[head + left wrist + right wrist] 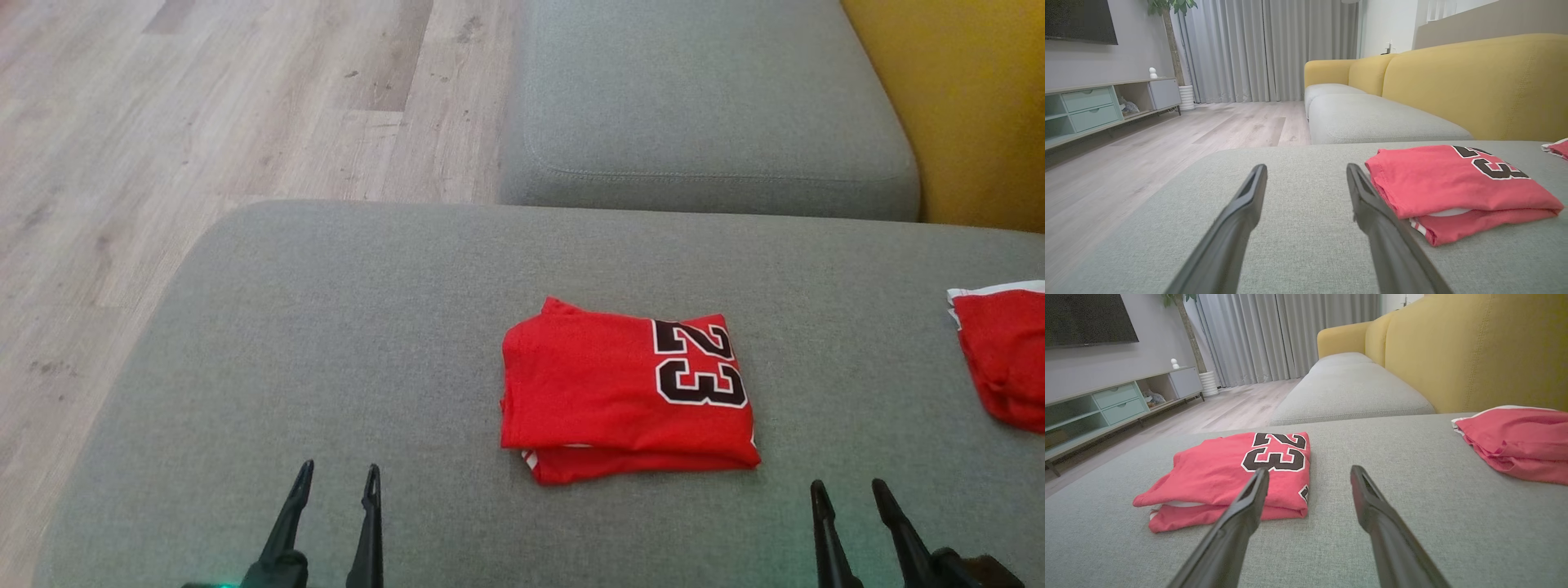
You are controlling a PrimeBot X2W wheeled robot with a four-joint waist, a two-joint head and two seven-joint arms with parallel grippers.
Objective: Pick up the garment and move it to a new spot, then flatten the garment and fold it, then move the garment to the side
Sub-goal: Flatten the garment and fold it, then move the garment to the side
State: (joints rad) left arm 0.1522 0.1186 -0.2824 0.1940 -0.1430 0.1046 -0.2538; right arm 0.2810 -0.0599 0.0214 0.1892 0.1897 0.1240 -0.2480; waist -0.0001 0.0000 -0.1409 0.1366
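Observation:
The garment (620, 392) is a red jersey with a black "23", folded into a neat rectangle on the grey sofa seat (326, 327). It also shows at the right of the left wrist view as the garment (1453, 188) and at the left of the right wrist view as the garment (1229, 473). My left gripper (338, 478) stands open at the lower left, short of the garment and apart from it. My right gripper (849, 490) stands open at the lower right, just to the right of the garment's near right corner. Nothing lies between either pair of fingers (1249, 196) (1367, 494).
A second red cloth with white trim (1004, 351) lies at the seat's right edge. Another grey cushion (702, 106) and the yellow backrest (971, 98) stand beyond. Wooden floor (163, 122) runs along the left. A TV cabinet (1094, 110) lines the left wall.

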